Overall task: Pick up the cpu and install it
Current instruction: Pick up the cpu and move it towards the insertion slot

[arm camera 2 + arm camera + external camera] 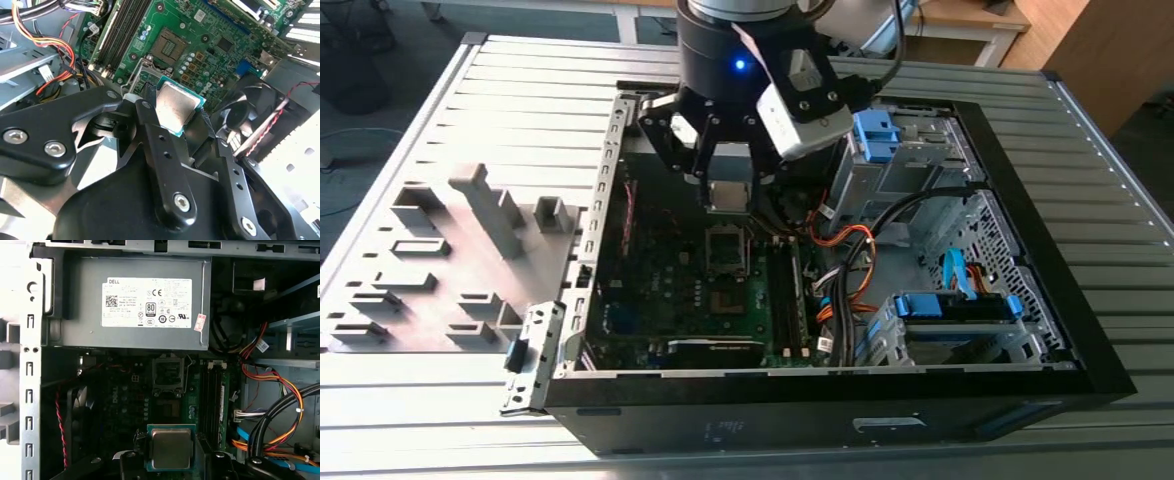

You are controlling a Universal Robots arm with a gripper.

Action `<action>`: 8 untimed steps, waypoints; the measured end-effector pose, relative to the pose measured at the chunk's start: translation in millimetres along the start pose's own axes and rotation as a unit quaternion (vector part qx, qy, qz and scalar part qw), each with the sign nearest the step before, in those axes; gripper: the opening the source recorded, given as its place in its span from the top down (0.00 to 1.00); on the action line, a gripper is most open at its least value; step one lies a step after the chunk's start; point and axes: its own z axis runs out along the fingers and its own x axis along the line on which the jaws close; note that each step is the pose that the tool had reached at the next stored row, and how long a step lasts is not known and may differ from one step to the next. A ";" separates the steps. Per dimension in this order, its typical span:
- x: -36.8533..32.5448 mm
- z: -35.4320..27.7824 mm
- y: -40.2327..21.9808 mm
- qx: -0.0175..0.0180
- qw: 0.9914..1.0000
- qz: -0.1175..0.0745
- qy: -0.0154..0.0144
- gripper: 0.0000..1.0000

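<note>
Here the hand (727, 192) holds the cpu (171, 447) flat, silver top up.

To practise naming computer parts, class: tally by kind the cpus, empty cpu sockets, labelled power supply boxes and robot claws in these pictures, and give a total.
cpu: 1
cpu socket: 1
power supply box: 1
claw: 1
Total: 4
</note>
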 end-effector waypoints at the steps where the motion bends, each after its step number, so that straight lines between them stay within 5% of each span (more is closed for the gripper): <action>1: 0.0 0.9 0.0 0.000 1.000 0.000 -0.001 0.53; 8: -1.8 9.6 0.9 0.000 1.000 0.000 -0.003 0.53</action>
